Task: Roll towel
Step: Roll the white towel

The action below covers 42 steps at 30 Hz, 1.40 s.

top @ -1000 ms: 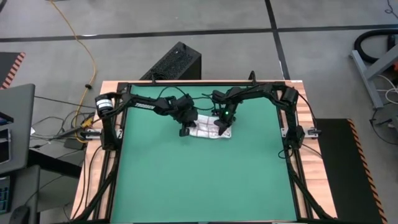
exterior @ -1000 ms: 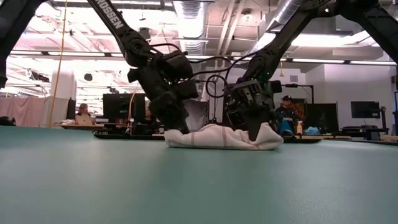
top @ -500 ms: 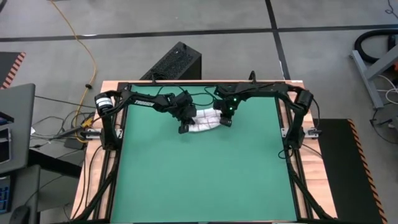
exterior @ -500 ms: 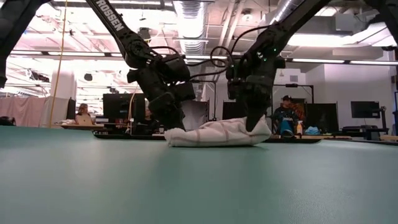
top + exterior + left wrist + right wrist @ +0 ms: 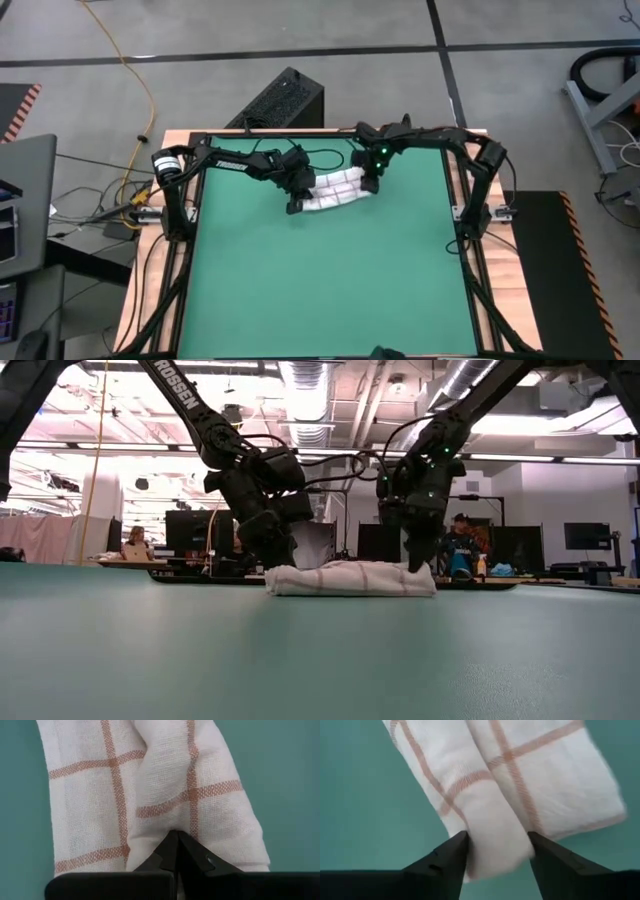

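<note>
Towel [image 5: 505,795] — fold between spread jaws (right wrist)

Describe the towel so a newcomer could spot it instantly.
On the green mat, look near its far edge, between the two dark arms. The towel lies there as a long low roll. It is the only cloth there: white with thin red check lines.
</note>
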Available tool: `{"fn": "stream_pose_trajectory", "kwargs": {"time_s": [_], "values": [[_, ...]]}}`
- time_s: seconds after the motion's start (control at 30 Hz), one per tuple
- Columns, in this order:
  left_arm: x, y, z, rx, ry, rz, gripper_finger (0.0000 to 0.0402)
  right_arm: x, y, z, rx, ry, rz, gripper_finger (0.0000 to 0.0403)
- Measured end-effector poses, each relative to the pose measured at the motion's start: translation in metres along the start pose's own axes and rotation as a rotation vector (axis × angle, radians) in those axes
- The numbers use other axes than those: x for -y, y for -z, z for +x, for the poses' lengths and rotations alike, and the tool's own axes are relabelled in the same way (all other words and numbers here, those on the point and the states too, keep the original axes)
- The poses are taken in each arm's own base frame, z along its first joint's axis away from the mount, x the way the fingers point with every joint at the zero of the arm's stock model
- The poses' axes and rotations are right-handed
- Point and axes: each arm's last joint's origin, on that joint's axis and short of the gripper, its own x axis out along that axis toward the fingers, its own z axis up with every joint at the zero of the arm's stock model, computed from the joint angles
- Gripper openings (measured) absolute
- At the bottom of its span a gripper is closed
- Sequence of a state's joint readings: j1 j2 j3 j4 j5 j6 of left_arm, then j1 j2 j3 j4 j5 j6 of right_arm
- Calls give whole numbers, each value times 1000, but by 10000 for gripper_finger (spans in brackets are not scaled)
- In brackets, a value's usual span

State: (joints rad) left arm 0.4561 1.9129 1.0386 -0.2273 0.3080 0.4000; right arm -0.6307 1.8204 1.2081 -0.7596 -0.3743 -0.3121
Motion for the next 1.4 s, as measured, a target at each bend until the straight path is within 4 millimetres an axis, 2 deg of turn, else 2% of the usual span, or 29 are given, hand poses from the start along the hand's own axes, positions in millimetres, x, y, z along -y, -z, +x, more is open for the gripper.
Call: {"fn": "stream_pose_trajectory", "kwargs": {"time_s": [0.1,0.3,0.4,0.5,0.63,0.73,0.83,0.97,1.17,1.4], "values": [[-1,2,-1,-11,6,-9,0,7,0,-10,49,-59,-16,232],[-4,6,-3,-21,30,-31,0,8,1,-33,144,-78,-149,224],[-6,9,-4,-33,57,-47,0,-8,-2,-44,221,-171,-260,223],[-8,13,-6,-42,96,-48,0,-36,-8,-46,239,-191,-378,223],[-10,15,-7,-48,107,-38,0,-67,-17,-35,275,-176,-500,223],[-11,17,-8,-56,122,-35,0,-76,-17,-20,284,-139,-532,223],[-11,18,-9,-57,129,-24,0,-74,-9,-4,283,-80,-498,222],[-11,18,-9,-56,130,-12,0,-60,3,6,279,-44,-423,213],[-11,18,-9,-55,131,7,0,-46,30,30,279,31,-378,192],[-10,18,-9,-65,135,-7,0,-40,41,40,295,148,-264,171]]}}
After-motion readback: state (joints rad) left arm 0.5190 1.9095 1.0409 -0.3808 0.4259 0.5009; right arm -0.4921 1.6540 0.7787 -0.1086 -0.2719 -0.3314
